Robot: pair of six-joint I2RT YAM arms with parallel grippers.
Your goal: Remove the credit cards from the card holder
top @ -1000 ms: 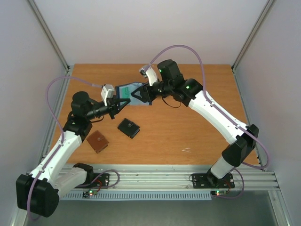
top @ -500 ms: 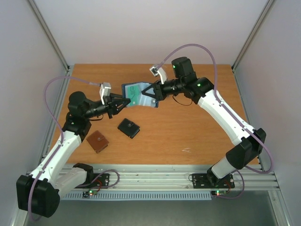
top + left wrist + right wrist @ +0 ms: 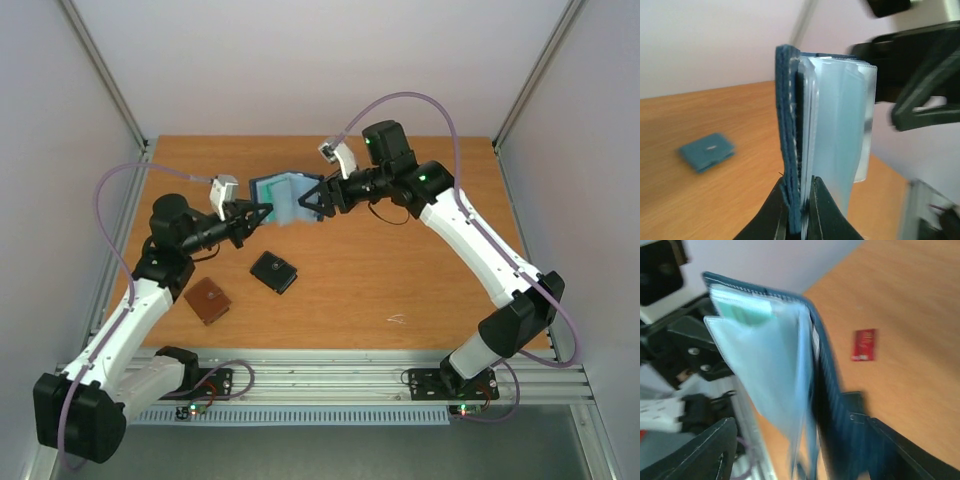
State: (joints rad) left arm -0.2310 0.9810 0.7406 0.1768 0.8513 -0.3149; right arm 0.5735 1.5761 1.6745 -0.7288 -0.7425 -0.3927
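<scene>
Shifted leftward, stitched navy card holder [image 3: 788, 125] with glossy clear pockets [image 3: 840, 125] sits clamped in left pincer [image 3: 795, 210]; right pincer [image 3: 802, 450] apart.

Nothing here can be read for certain; the red card [image 3: 865, 345] lying on the table [image 3: 920, 300] carries pale marks, perhaps print, too blurred to make out; the teal wallet [image 3: 706, 151] shows a small pale tag, equally unreadable; the card holder [image 3: 789, 125] shows no legible lettering.
</scene>
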